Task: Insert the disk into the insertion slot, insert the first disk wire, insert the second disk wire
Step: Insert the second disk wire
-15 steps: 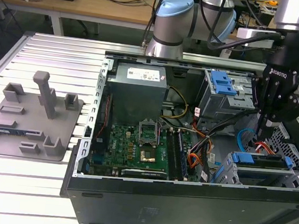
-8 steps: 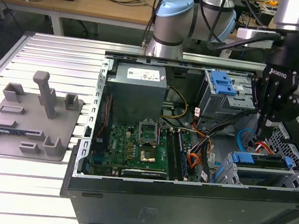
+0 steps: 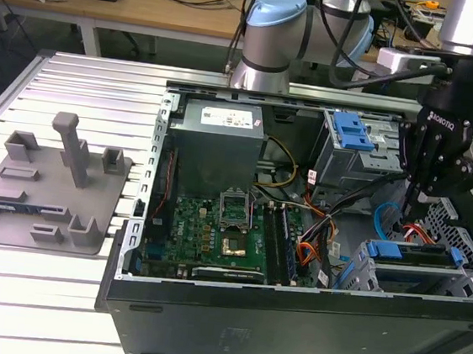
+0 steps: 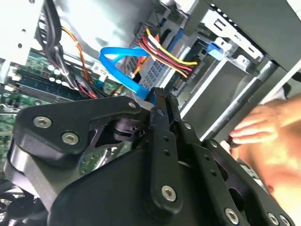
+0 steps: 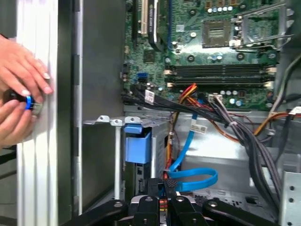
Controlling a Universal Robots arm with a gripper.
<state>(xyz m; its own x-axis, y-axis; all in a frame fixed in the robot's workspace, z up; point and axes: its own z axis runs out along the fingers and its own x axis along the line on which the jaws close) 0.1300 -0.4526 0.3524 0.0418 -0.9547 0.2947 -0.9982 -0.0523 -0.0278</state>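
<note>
Since the disk (image 3: pixel 416 279) is seen in the exterior view already lying flat in the insertion slot (image 3: pixel 360 270), at the exterior view's right end of the open computer case (image 3: pixel 289 318), the step in hand is judged to be one of the wire insertions. The pincer (image 3: pixel 418 200) is lowered just above the rear of the disk. In both wrist views its fingers (image 4: pixel 162 110) are closed narrowly on the end of the flat blue wire (image 4: pixel 120 59), whose slack is looped beside them.

For this step to be done well, the plug should be kept square to the socket at the back of the disk and pressed straight in, without twist. The socket itself cannot be made out, so the alignment cannot be judged. The loop of blue wire should be kept free of the red, yellow and black wire bundle (image 4: pixel 167 54) just beside it, since a snag there could tilt the plug.

A person's hands (image 5: pixel 21 70) are seen on the metal surface (image 3: pixel 87 68) at the case wall, near the pincer, so slow travel is advised.
</note>
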